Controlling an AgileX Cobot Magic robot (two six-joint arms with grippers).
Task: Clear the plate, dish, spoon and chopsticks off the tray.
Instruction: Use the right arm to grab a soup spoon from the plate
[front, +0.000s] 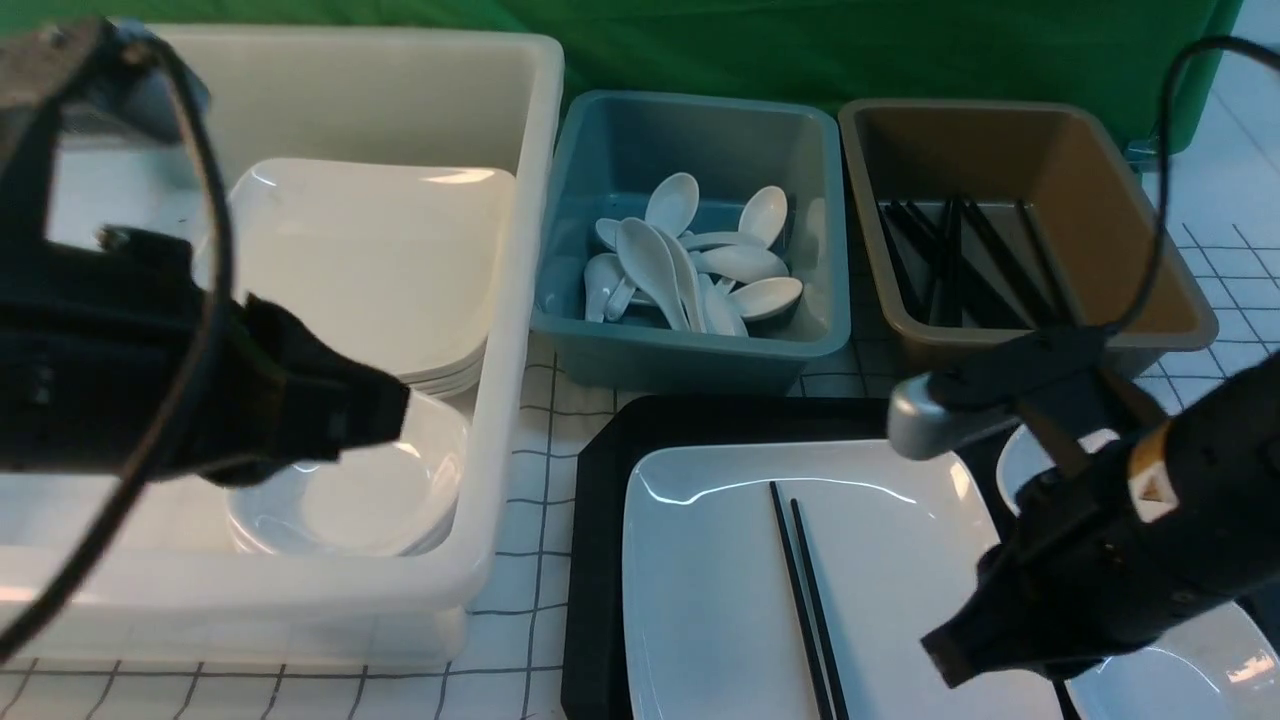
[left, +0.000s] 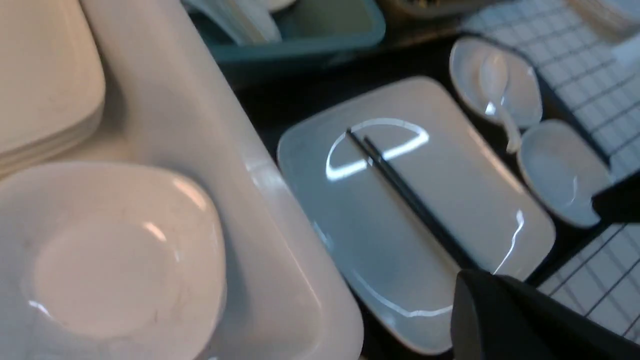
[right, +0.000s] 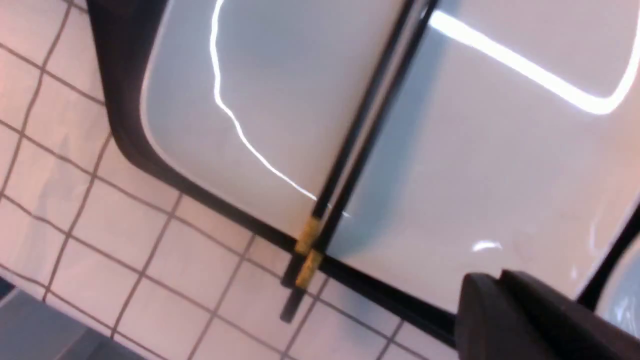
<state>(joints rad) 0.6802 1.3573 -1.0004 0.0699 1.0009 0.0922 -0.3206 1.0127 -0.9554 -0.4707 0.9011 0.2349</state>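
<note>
- Looking at the front view, the tray (front: 595, 560) sits at 4 to 5 o'clock on the checked cloth (front: 530, 460), and the plate (front: 720, 580) lies flat on it.
- The chopsticks (front: 805, 590) lie side by side on the middle of the plate, and their far ends point to about 11 o'clock.
- At 3 o'clock of the plate two small white dishes stand on the tray, the far dish (front: 1010, 465) and the near dish (front: 1190, 675). Both are partly behind the right arm.
- From the tray, the white tub (front: 520, 300) at 10 o'clock holds stacked plates and bowls. The blue tub (front: 690, 360) at 12 o'clock holds white spoons, and the brown tub (front: 1180, 320) at 1 o'clock holds black sticks.
- The left gripper (front: 385, 410) hangs over the white tub with its jaws closed together and nothing in them.
- The right gripper (front: 940, 650) hovers over the plate at 3 o'clock of the chopsticks, near them but apart.
- In the left wrist view the spoon (left: 497, 90) lies inside the far dish, with its handle reaching toward the near dish. The chopsticks rest across the plate.
- In the right wrist view the gold-banded ends of the chopsticks reach out past the plate rim and the tray rim, above the cloth.
- There the right fingers (right: 485, 310) are pressed together with only a seam between them, and they hold nothing.
</note>
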